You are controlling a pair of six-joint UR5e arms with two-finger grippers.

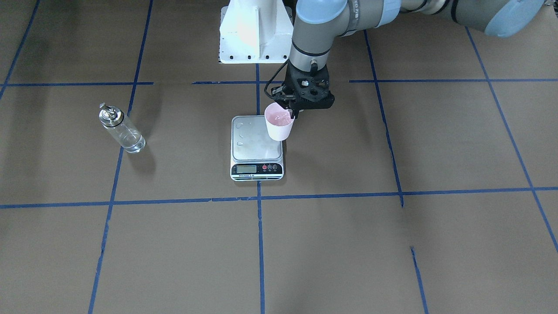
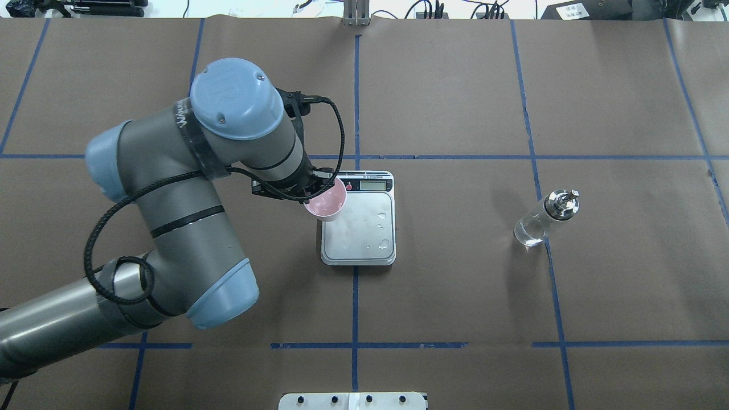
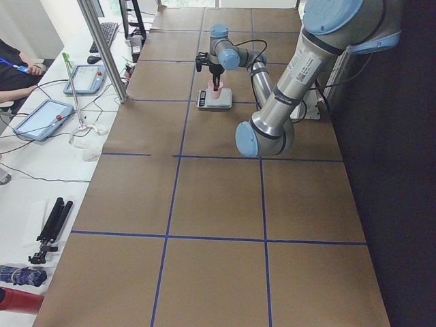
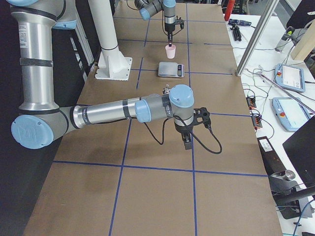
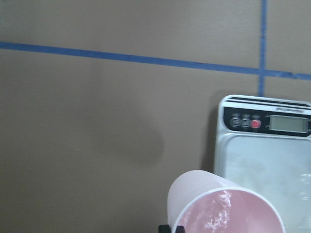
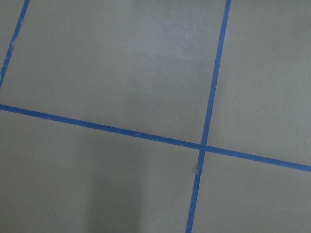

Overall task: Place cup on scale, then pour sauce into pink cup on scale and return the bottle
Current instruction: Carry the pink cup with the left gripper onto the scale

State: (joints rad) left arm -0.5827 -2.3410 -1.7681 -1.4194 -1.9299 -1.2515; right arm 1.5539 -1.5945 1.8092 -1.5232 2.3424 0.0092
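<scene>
The cup (image 1: 279, 127) is gripped by its rim in the left jaws, which are clenched narrowly on its wall; it is held slightly tilted at the edge of the scale (image 1: 256, 150) nearest the left arm; contact with the platform cannot be told; the bottle (image 1: 122, 131) is seen standing well apart on the counter (image 1: 392, 244); the right jaws are empty in the air but shown only from the side, so whether they are open or closed cannot be told.

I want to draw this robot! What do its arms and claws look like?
Both arms are round grey tubes with pale blue caps at the joints. The left arm has black bands and a black cable looping along it; the right arm has a black cable too. Each ends in a black claw: the left claw is blocky with holes, the right claw looks small and dark.
</scene>
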